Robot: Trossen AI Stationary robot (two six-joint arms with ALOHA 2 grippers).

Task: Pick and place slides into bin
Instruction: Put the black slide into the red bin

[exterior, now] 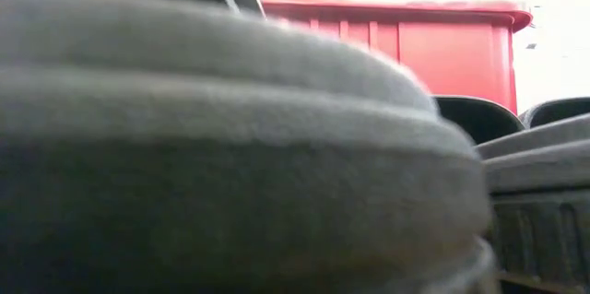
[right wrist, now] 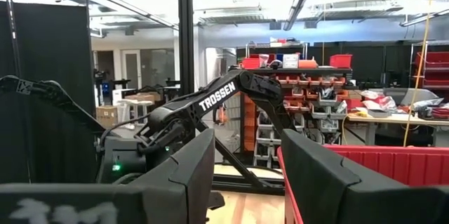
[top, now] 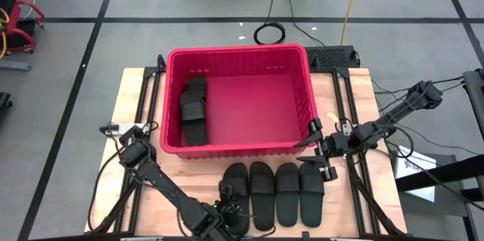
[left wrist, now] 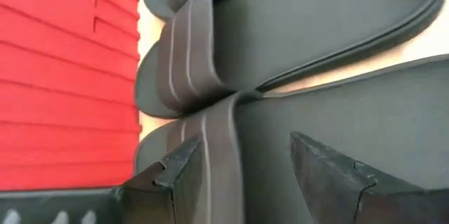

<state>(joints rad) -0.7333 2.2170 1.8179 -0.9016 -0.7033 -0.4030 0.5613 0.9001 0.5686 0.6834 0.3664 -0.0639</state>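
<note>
Fingers [left wrist: 175, 175] of the left gripper [left wrist: 245, 175] stand spread apart over the leftmost slide [top: 234, 188] in a row of four slides [top: 276, 193] on the wooden table [top: 132, 120], its ribbed strap between them. Just beyond the row stands the red bin [top: 238, 60], with two more slides [top: 193, 109] lying against its left wall. Right gripper [top: 327, 150] hovers released at the bin's near right corner, its fingers [right wrist: 193, 175] parted and holding nothing.

I see matt, ribbed rubbery black slides [top: 275, 193], a glossy red plastic bin [top: 302, 71] and a pale wooden desk [top: 130, 105].
</note>
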